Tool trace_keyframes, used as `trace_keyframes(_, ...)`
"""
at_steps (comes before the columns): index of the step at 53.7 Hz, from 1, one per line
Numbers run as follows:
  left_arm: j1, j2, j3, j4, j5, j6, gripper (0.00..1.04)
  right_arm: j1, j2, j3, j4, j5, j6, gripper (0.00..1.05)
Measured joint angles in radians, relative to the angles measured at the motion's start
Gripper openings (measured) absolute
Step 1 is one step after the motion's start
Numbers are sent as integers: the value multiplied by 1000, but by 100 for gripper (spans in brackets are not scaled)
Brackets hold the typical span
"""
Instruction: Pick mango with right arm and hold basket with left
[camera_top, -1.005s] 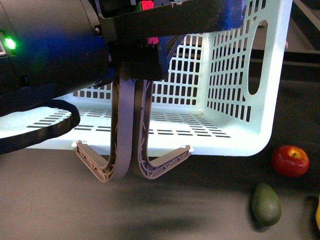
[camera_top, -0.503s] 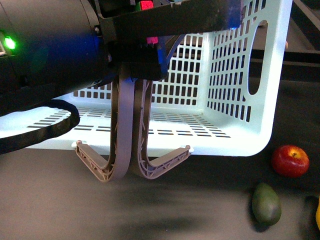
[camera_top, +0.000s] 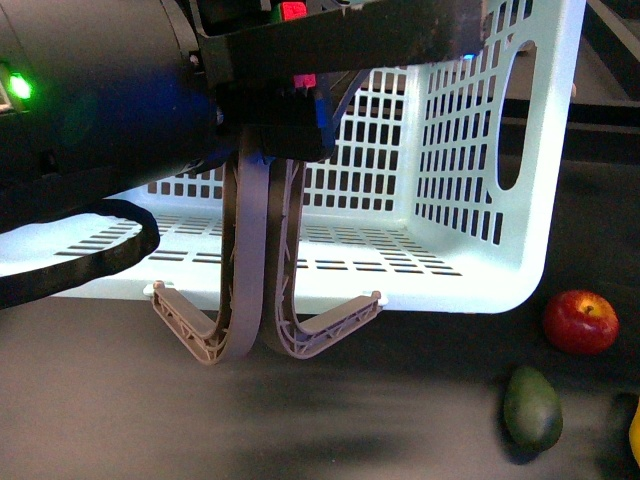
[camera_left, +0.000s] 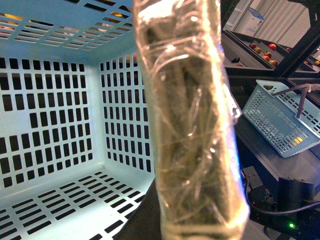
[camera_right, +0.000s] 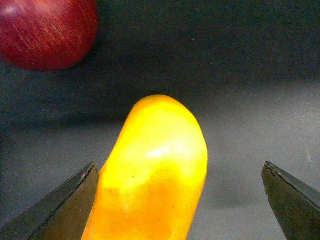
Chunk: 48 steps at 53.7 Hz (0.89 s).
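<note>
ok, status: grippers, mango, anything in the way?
Left gripper shut on grey-brown handles of turquoise slotted plastic basket. Right gripper open, straddling smooth yellow-orange mango, not gripped. Red apple beside it, outside the jaws.

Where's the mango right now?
Front view: the mango is at the bottom right edge, right of the green fruit. Right wrist view: within the open right gripper.

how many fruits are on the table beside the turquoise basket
3. Red apple right of the basket; dark green fruit nearer the camera; mango at the front view's right edge, between the open jaws of the right gripper. Others may be hidden.
</note>
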Motion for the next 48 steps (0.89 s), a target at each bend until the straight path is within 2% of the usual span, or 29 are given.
trace_keyframes(15,0,0,0,0,0,0,8,29,45,28,-3,21,5,97)
trace_keyframes(43,0,0,0,0,0,1,8,32,92,68,-20,51,-6,97)
trace_keyframes(48,0,0,0,0,0,1,8,29,92,69,-20,52,-8,83)
